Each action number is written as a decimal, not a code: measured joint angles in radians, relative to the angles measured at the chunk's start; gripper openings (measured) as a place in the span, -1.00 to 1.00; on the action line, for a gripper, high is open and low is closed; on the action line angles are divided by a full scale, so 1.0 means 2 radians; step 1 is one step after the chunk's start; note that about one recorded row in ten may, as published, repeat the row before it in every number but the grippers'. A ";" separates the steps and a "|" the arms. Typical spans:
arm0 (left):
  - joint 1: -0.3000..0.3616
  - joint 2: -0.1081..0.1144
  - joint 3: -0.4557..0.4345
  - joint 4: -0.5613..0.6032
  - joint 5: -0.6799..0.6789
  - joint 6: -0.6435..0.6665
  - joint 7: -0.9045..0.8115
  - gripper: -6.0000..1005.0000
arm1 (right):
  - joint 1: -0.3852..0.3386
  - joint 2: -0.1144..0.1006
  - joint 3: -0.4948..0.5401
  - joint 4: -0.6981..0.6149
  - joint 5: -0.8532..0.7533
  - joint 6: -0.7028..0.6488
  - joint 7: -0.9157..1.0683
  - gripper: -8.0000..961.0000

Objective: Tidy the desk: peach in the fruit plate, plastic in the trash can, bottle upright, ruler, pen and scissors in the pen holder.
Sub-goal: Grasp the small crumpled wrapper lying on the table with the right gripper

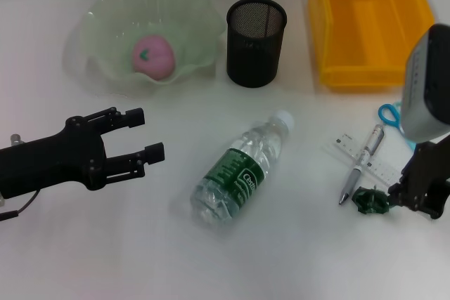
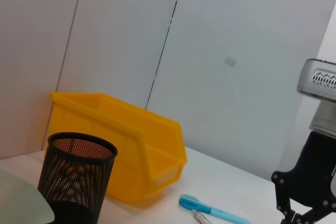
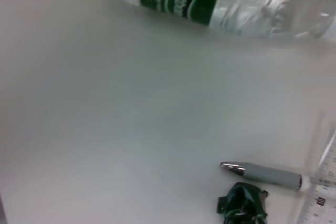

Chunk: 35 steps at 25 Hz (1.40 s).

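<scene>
Right end effector at 4 o'clock, clamped on green plastic beside pen. Left end effector at 9 o'clock, fingers spread, empty. Bottle lying flat centre table.

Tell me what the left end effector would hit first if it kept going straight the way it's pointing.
Probably the water bottle. The left end effector, fingers open, points rightward across the table toward the lying bottle's upper half. Its height is unclear, so it might pass over.
</scene>
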 joint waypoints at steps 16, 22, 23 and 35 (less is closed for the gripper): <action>-0.001 0.001 0.003 0.000 0.000 0.000 0.000 0.55 | 0.010 0.000 0.160 -0.040 0.073 0.036 -0.002 -0.81; -0.001 0.001 0.003 0.000 0.000 -0.001 0.000 0.55 | 0.020 0.000 0.206 0.000 0.081 0.170 0.037 -0.78; -0.001 0.001 0.003 0.000 0.000 -0.001 0.000 0.55 | 0.024 -0.001 0.210 0.028 0.097 0.228 0.043 -0.78; 0.003 0.004 0.000 -0.012 0.001 0.000 0.000 0.54 | 0.064 -0.007 0.208 0.071 0.096 0.128 -0.001 -0.73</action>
